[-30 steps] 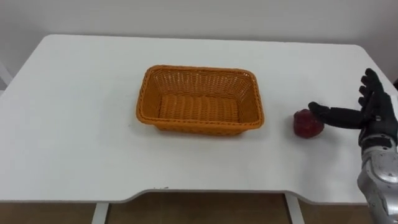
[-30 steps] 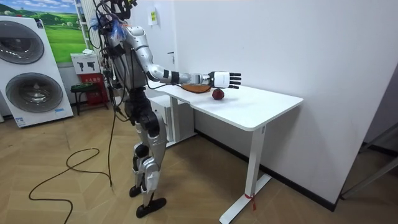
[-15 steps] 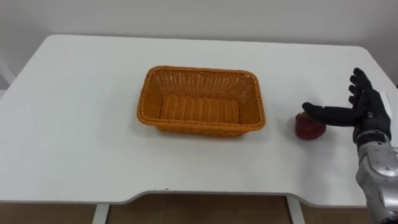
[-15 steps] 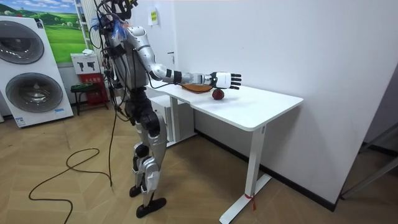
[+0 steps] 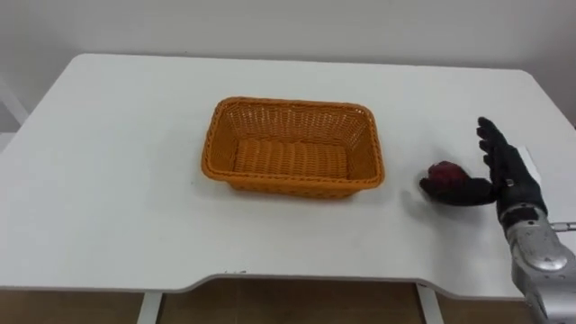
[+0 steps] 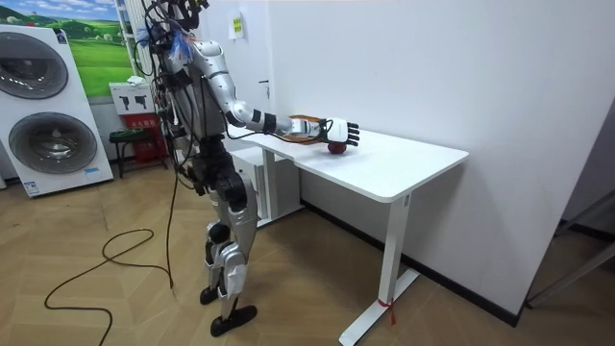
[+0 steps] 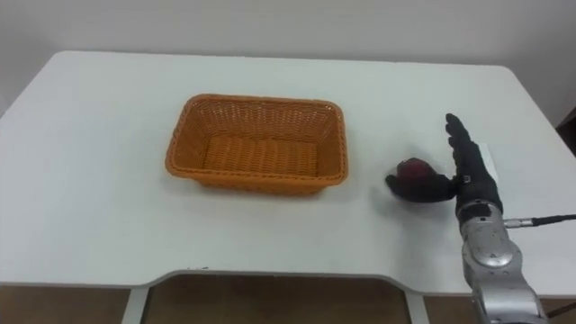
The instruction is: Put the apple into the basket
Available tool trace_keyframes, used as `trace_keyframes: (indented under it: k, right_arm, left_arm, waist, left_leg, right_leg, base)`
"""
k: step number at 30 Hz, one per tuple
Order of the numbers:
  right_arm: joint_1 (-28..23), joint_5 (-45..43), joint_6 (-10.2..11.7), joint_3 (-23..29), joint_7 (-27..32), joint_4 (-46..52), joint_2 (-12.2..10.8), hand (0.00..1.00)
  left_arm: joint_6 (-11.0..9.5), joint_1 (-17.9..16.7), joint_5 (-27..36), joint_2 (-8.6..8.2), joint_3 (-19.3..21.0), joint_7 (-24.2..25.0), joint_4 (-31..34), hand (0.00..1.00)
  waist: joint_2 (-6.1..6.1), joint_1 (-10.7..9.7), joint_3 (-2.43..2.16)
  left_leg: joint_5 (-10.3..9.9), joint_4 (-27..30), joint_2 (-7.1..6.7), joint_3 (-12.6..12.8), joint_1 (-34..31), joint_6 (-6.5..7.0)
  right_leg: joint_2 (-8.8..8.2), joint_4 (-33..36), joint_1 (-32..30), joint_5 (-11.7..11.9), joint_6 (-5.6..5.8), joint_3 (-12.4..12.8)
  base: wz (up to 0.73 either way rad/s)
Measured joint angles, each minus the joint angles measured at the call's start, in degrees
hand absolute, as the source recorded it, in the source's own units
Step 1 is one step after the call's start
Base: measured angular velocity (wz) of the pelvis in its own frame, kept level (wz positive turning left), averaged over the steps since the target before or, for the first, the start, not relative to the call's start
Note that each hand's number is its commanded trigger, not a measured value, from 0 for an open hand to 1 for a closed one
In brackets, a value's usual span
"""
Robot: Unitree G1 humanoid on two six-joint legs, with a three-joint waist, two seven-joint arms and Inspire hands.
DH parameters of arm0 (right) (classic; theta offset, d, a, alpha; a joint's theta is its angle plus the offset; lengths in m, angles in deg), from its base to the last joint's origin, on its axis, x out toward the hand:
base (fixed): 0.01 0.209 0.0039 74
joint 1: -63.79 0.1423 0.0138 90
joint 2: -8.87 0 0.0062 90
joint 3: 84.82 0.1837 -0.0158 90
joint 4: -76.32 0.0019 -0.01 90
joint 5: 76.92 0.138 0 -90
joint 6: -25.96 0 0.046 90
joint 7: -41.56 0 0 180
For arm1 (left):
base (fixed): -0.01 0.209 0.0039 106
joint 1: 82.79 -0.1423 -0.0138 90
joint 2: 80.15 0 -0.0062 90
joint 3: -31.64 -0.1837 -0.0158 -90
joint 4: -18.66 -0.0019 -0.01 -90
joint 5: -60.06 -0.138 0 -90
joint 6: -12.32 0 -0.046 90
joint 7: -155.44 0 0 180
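While the small dark red apple (image 5: 442, 174) lies on the white rectangular surface (image 5: 117, 180), apart from the rectangular orange woven basket (image 5: 290, 103) and on the robot's right of it, the task is at its very start: nothing has been lifted and the basket holds nothing. The robot's black right hand (image 5: 506, 171) is set just beside the apple on the side away from the basket, with its palm turned toward the fruit. Its fingers (image 5: 490, 137) are straight and point away from the robot, and the thumb reaches across the near side of the apple and appears to touch it. The hand is thus spread wide and holds nothing yet; it cradles the apple from one side without closing round it. In the room view the robot stands upright at the near end of the surface with its right arm stretched out low over the top toward the apple. To judge from this, the reach is still going on and the grasp is yet to come. What is left after the reach is to curl the fingers round the apple, lift it clear, carry it leftward over the basket's rim, probably the place meant for it, and let it go inside.
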Motion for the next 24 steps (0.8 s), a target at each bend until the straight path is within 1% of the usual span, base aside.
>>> trace_keyframes:
  k: [2,8,10,11,13,14,15,16,17,18,21,24]
  right_arm:
    - [-0.2,-0.8,0.0,-0.2,-1.0,0.0,0.0,0.00]
    - [-1.3,-2.2,0.0,-0.5,-2.7,-0.5,0.0,0.00]
    - [-1.3,-2.5,0.0,-1.4,-2.9,-2.9,0.1,0.00]
    - [-1.3,-2.9,0.7,-2.2,-2.9,-3.9,0.1,0.00]
    - [-1.3,-3.4,0.8,-2.5,-3.0,-4.2,0.1,0.00]
    - [-1.3,-3.5,0.8,-2.5,-3.0,-4.5,0.1,0.12]
    - [-1.3,-3.5,0.8,-2.5,-3.0,-4.6,0.1,0.35]
    - [-1.3,-3.7,0.8,-2.5,-3.0,-4.9,0.1,0.64]
    - [-1.3,-4.0,0.8,-2.6,-3.0,-5.0,0.1,0.87]
    - [-1.3,-4.1,0.7,-2.6,-3.0,-5.1,0.1,1.00]
    - [-1.3,-4.4,0.6,-2.7,-2.3,-5.1,0.1,1.00]
    - [-1.3,-4.9,0.5,-2.1,-0.4,-5.1,0.5,1.00]
  left_arm:
    - [0.0,0.1,0.0,0.00,0.0,0.2,0.0,0.00]
    - [-0.1,0.5,-0.3,0.10,0.2,1.1,0.3,0.00]
    - [-0.1,0.6,-0.3,0.30,0.2,1.1,0.4,0.00]
    - [-0.1,0.6,-0.2,0.45,0.0,1.0,0.4,0.00]
    - [-0.1,1.0,-0.1,0.59,-0.1,0.9,0.4,0.00]
    - [-0.1,1.3,0.0,0.67,-0.1,0.9,0.3,0.00]
    - [-0.1,1.3,0.1,0.69,-0.1,0.9,0.3,0.00]
    - [-0.1,1.6,0.1,0.70,-0.1,0.9,0.2,0.00]
    - [-0.1,1.6,0.1,0.70,-0.1,0.9,0.2,0.00]
    - [-0.1,1.6,0.1,0.70,-0.1,0.9,0.2,0.00]
    - [0.0,1.4,0.1,0.70,-0.1,1.0,0.2,0.00]
    - [0.0,1.2,0.1,0.70,-0.1,1.1,0.1,0.00]
  waist:
    - [0.21,0.0,0.13]
    - [0.25,0.0,0.20]
    - [0.06,0.0,0.18]
    - [-0.09,0.0,0.17]
    - [-0.33,0.0,0.07]
    - [-0.40,0.0,0.07]
    - [-0.45,0.0,0.06]
    - [-0.69,0.0,-0.01]
    - [-0.85,0.0,-0.04]
    - [-0.93,0.0,-0.04]
    - [-1.06,0.1,0.05]
    - [-1.08,0.1,0.03]
  left_leg:
    - [0.0,0.1,-0.01,-0.1,0.0,0.00]
    - [0.0,-0.1,-0.03,-0.2,0.4,-0.02]
    - [0.1,-0.4,-0.04,-0.2,0.5,-0.06]
    - [0.1,-0.4,-0.03,-0.2,0.4,-0.06]
    - [0.1,-0.4,-0.04,-0.2,0.4,-0.06]
    - [0.1,-0.4,-0.03,-0.2,0.4,-0.06]
    - [0.1,-0.4,-0.03,-0.2,0.4,-0.06]
    - [0.1,-0.4,-0.04,-0.2,0.5,-0.06]
    - [0.1,-0.4,-0.04,-0.2,0.5,-0.06]
    - [0.1,-0.4,-0.05,-0.2,0.5,-0.06]
    - [0.1,-0.4,-0.07,-0.2,0.8,-0.06]
    - [0.1,-0.4,-0.04,-0.4,0.8,-0.06]
  right_leg:
    - [0.00,0.0,0.2,0.0,-0.03,0.0]
    - [0.05,-0.1,0.6,0.0,-0.04,-0.3]
    - [0.04,0.0,0.7,0.0,-0.05,-0.3]
    - [0.05,0.0,0.6,0.0,-0.05,-0.4]
    - [0.06,0.0,0.6,0.0,-0.05,-0.4]
    - [0.06,0.0,0.6,0.0,-0.05,-0.4]
    - [0.05,0.0,0.7,0.0,-0.05,-0.5]
    - [0.05,0.0,0.8,0.0,-0.05,-0.5]
    - [0.04,0.0,0.8,0.0,-0.04,-0.5]
    - [0.04,0.0,0.9,0.0,-0.04,-0.5]
    - [-0.01,-0.1,1.4,0.0,-0.04,-0.8]
    - [0.01,-0.1,1.5,0.0,-0.04,-0.9]
  base:
    - [0.00]
    - [0.01]
    - [-0.04]
    - [0.00]
    - [0.00]
    - [0.00]
    - [0.00]
    - [0.00]
    - [0.00]
    - [0.00]
    - [0.01]
    - [0.01]
